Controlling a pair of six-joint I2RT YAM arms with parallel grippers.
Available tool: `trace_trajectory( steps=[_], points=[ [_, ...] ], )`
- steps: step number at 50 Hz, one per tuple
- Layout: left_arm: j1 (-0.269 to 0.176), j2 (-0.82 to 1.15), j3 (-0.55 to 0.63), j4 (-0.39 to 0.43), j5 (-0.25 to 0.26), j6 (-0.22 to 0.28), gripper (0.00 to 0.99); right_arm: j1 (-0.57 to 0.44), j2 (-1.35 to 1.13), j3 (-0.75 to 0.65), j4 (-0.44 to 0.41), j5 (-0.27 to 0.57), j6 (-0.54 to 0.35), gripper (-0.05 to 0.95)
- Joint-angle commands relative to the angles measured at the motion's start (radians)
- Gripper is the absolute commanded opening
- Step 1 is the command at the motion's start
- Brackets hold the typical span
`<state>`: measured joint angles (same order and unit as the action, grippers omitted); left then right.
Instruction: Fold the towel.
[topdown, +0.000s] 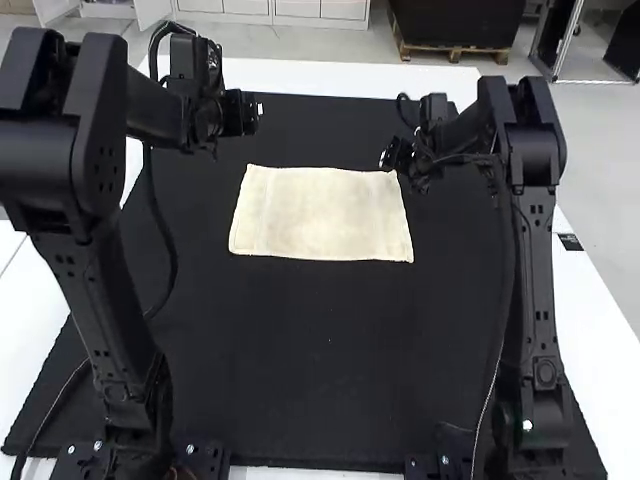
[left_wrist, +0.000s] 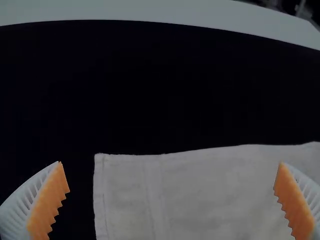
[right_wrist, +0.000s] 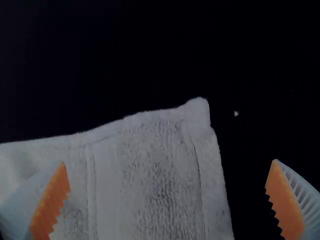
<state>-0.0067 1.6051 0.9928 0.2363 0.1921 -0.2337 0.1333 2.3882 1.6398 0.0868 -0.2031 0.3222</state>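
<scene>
A black mat (topdown: 320, 340) lies on a white table (topdown: 320, 78).

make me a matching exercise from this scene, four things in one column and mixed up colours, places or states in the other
1. towel
2. mat
3. table
4. right tool

A. white, under the mat
B. open, near the towel's far right corner
C. black, under the towel
D. cream, lying flat

Pairs: 1-D, 2-C, 3-A, 4-B

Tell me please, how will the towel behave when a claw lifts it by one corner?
The towel will probably droop rather than stay stiff, as its edges wave softly. Its rough, looped surface suggests that it should not slip easily.
</scene>
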Motion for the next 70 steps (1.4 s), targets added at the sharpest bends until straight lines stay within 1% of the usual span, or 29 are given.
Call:
trace_trajectory(
  steps=[1,14,21,23,26,28,29,30,33,36,40,47,48,49,52,53,54,59,70],
  points=[
    [-0.001,0.01,0.018,0.011,0.017,-0.006,0.97,0.008,0.006,0.028,0.002,-0.01,0.014,0.91],
    [-0.001,0.01,0.014,0.014,0.018,-0.006,0.97,0.002,0.019,0.038,0.001,-0.01,0.026,0.9],
    [-0.001,0.01,0.014,0.015,0.018,-0.007,0.97,-0.001,0.04,0.06,-0.03,-0.018,0.048,0.84],
    [-0.001,0.01,0.014,0.014,0.018,-0.007,0.97,-0.001,0.051,0.072,-0.05,-0.018,0.054,0.8],
    [-0.001,0.01,0.014,0.014,0.018,-0.007,0.97,-0.003,0.071,0.097,-0.096,-0.027,0.052,0.71],
    [-0.001,0.01,0.014,0.014,0.018,-0.007,0.97,-0.004,0.078,0.109,-0.117,-0.028,0.051,0.63],
    [0.001,0.01,0.014,0.014,0.017,-0.007,0.97,-0.008,0.081,0.112,-0.121,-0.028,0.051,0.58],
    [-0.001,0.01,0.014,0.012,0.017,-0.007,0.97,-0.011,0.086,0.115,-0.122,-0.03,0.052,0.5],
    [-0.001,0.01,0.014,0.011,0.018,-0.006,0.97,-0.017,0.092,0.12,-0.127,-0.028,0.052,0.4],
    [-0.001,0.01,0.012,0.012,0.021,-0.006,0.97,-0.018,0.1,0.123,-0.13,-0.028,0.061,0.35],
    [-0.001,0.012,0.01,0.014,0.026,-0.006,0.97,-0.02,0.114,0.132,-0.154,-0.027,0.058,0.32],
    [-0.001,0.015,0.009,0.014,0.026,-0.006,0.97,-0.018,0.129,0.135,-0.162,-0.032,0.071,0.33],
    [-0.001,0.015,0.009,0.014,0.026,-0.006,0.97,-0.017,0.131,0.135,-0.162,-0.032,0.072,0.35],
    [-0.001,0.013,0.01,0.014,0.026,-0.006,0.97,-0.014,0.131,0.137,-0.163,-0.032,0.072,0.4],
    [-0.001,0.015,0.01,0.014,0.027,-0.006,0.97,-0.011,0.131,0.14,-0.171,-0.032,0.072,0.58],
    [-0.001,0.015,0.009,0.014,0.027,-0.006,0.97,-0.009,0.132,0.141,-0.174,-0.032,0.072,0.63],
    [-0.001,0.015,0.01,0.014,0.029,-0.006,0.97,-0.008,0.132,0.143,-0.176,-0.032,0.072,0.66],
    [-0.001,0.018,0.01,0.014,0.029,-0.007,0.97,0.0,0.134,0.157,-0.194,-0.032,0.072,0.71],
    [-0.001,0.018,0.01,0.015,0.03,-0.007,0.97,0.011,0.135,0.161,-0.199,-0.032,0.072,0.71]
  ],
)
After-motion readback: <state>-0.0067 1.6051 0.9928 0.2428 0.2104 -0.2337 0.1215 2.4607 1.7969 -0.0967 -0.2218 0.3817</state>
